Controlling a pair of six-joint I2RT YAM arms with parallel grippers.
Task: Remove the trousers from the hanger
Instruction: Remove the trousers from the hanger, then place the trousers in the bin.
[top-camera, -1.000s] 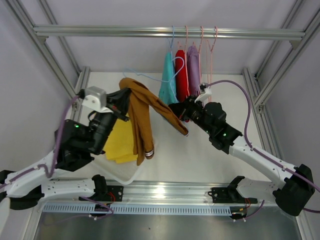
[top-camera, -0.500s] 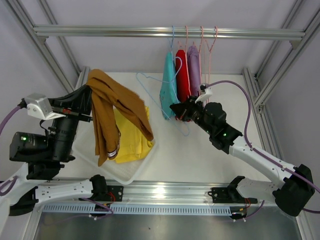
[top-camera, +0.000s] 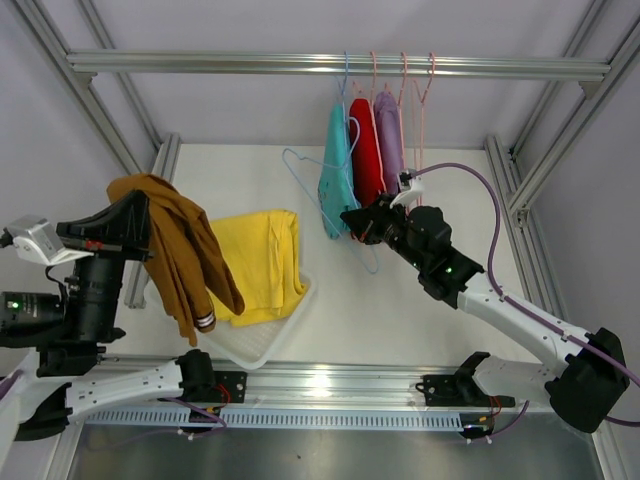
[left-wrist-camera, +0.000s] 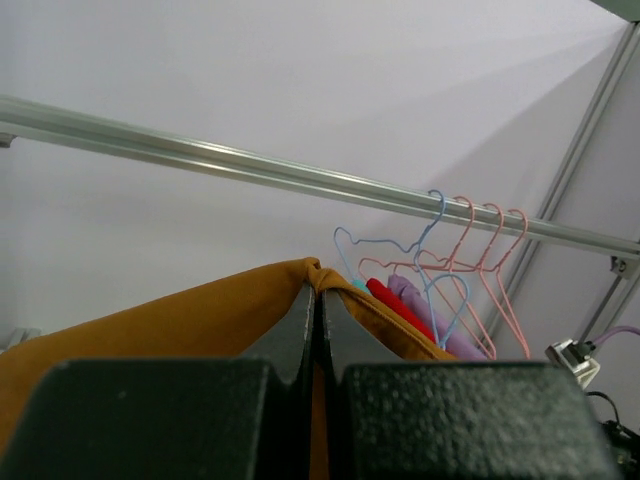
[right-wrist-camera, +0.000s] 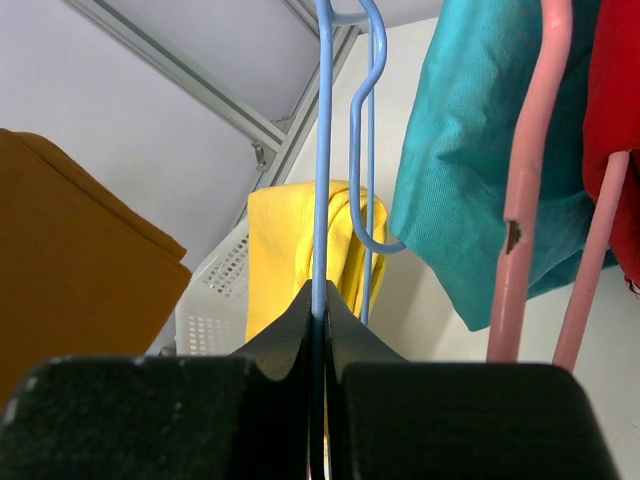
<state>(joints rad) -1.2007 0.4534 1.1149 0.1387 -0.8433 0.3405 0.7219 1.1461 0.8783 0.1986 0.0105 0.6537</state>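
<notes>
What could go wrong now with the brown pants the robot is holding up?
The left gripper pinches the brown trousers only at a fold, so they might slip out.
They hang partly beside the white tray, so a drop could miss it.
The right gripper holds an empty blue hanger close to the teal trousers; it could snag them.

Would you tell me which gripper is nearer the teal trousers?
Right. The right gripper, shut on the blue hanger, sits close beside the teal trousers; the left gripper holds the brown trousers far to the left.
</notes>
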